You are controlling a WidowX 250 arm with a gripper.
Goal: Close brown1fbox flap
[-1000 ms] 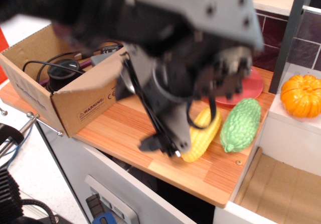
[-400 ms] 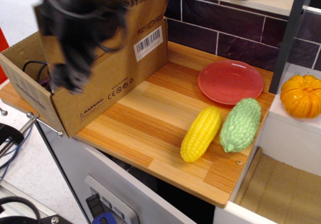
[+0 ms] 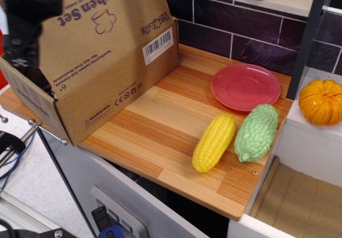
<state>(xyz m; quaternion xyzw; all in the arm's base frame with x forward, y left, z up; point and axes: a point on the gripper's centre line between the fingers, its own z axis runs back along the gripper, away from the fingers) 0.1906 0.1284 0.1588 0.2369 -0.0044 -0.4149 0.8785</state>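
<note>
The brown1fbox (image 3: pixel 107 109) stands at the left end of the wooden counter (image 3: pixel 160 128), its warning marks facing me. Its wide flap (image 3: pixel 101 30) is raised and stands steeply over the opening, with the purple "Kitchen Set" print towards me and the barcode label on the box's side below it. My gripper (image 3: pixel 21 30) is a dark blur at the top left, at the flap's left edge. Its fingers are too blurred to read. A dark gap of the box's inside shows under the flap at the left.
A yellow toy corn (image 3: pixel 214 142) and a green gourd (image 3: pixel 257 132) lie side by side on the counter's right. A red plate (image 3: pixel 246 86) sits behind them. An orange pumpkin (image 3: pixel 321 101) rests on the white shelf at right, beyond a grey post (image 3: pixel 307 35).
My arm has swung from the middle of the view to the top left. The flap, hidden behind the arm before, now stands raised over the box opening and covers the contents.
</note>
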